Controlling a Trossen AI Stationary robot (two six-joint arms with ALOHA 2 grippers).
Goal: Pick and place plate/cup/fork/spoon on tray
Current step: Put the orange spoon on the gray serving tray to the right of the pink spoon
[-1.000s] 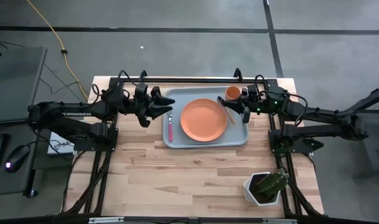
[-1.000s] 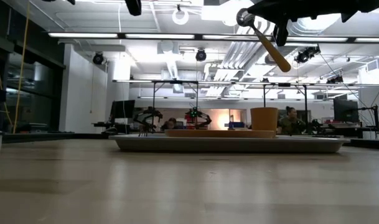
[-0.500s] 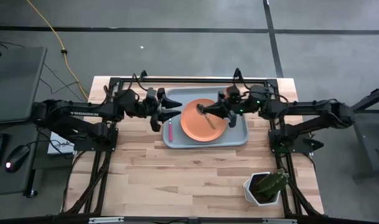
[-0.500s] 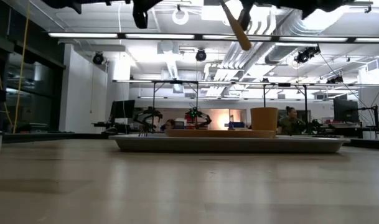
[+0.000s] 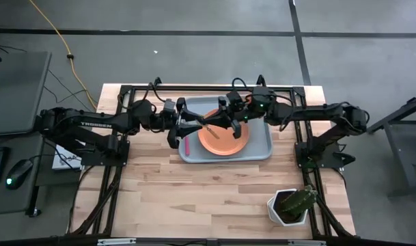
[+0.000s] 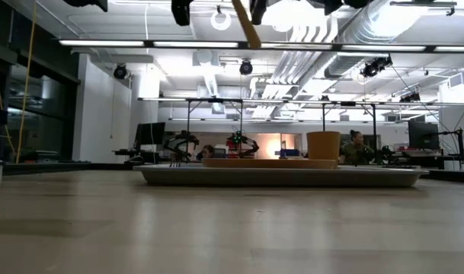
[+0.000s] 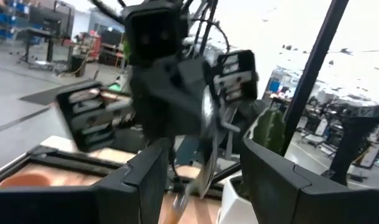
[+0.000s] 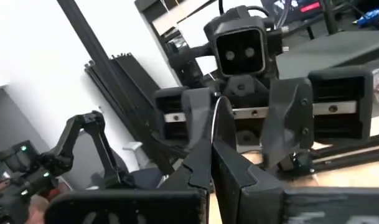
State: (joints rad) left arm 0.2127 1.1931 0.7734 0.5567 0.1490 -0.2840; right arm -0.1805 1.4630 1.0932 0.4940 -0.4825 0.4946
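Note:
My right gripper (image 5: 219, 123) is high over the orange plate (image 5: 228, 139), shut on the spoon (image 5: 206, 126). The spoon's yellow-orange handle (image 6: 245, 23) slants down toward the table's front right. My left gripper is open, with a finger on either side of the spoon's silver bowl end; I cannot tell if they touch. The plate lies on the pale blue-grey tray (image 5: 262, 152). The pink-handled fork (image 5: 187, 144) lies on the tray's left part. The cup (image 6: 323, 144) stands on the tray; my right arm hides it in the high view. My right gripper pinches the spoon at its silver bowl end (image 8: 215, 118) between its two shut fingers (image 8: 195, 171). The fingers come about level from the table's right side. The spoon is lifted clear above the plate, with its handle (image 7: 172, 211) slanting down and to the right.
A white faceted pot with a green plant (image 5: 291, 205) stands near the table's front right corner. Black frame rails (image 5: 214, 88) run along the far edge. Bare wood (image 5: 194, 191) lies in front of the tray.
My right gripper has carried the spoon toward the table's left, from beside the cup to over the plate's left part, staying shut. The spoon's handle still points to the front right. My left gripper has moved a little right, over the tray's left edge, toward the spoon.

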